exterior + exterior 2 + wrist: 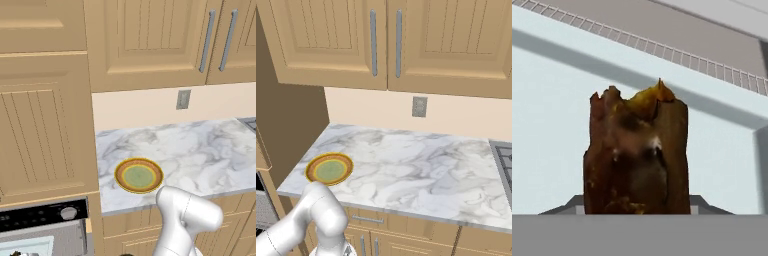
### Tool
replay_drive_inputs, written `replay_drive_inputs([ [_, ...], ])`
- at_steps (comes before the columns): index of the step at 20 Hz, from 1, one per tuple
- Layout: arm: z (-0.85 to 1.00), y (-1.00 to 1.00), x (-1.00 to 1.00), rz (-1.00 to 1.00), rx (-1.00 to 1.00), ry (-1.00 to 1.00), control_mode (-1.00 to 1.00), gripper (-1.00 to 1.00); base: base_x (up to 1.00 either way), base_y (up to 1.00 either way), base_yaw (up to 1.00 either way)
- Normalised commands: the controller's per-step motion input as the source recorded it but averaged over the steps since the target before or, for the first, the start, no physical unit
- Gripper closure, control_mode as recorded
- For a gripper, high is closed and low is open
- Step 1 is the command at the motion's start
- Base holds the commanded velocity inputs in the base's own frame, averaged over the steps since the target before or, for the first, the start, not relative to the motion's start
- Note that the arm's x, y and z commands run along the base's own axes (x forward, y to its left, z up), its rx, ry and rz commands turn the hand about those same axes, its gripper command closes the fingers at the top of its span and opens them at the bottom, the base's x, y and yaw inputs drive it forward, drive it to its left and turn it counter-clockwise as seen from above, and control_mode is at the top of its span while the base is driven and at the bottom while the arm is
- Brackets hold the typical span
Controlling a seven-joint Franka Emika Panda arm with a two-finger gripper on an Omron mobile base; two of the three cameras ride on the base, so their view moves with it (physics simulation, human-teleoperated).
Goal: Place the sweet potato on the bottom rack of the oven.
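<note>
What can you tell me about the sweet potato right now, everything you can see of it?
In the hand view the sweet potato stands upright and close to the camera, a dark brown, rough-skinned lump with a ragged, orange-tinged top and darker blotches on its face. Its lower end is hidden behind the gripper's grey body, so the grip on it is hidden. Behind it are a pale bluish surface and a wire rack.

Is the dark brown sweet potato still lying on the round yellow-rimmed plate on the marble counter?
No, the round yellow-rimmed, green-centred plate lies bare, while the hand view shows the dark brown sweet potato close before the camera.
</note>
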Motion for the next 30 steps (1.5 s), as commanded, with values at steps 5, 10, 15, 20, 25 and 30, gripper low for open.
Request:
replay_drive_inputs([
  [5, -0.16, 0.0, 0.04, 0.0, 0.0, 0.13, -1.0, -1.0, 0.0, 0.0, 0.0],
  [10, -0.08, 0.0, 0.0, 0.0, 0.0, 0.03, -1.0, -1.0, 0.0, 0.0, 0.0],
  [15, 0.0, 0.0, 0.0, 0.0, 0.0, 0.0, -1.0, -1.0, 0.0, 0.0, 0.0],
  [20, 0.0, 0.01, 0.0, 0.0, 0.0, 0.0, -1.0, -1.0, 0.0, 0.0, 0.0],
  [25, 0.03, 0.06, -0.16, 0.0, -0.01, 0.0, -1.0, -1.0, 0.0, 0.0, 0.0],
  [30, 0.14, 0.03, -0.67, 0.0, -0.02, -0.01, -1.0, -1.0, 0.0, 0.0, 0.0],
])
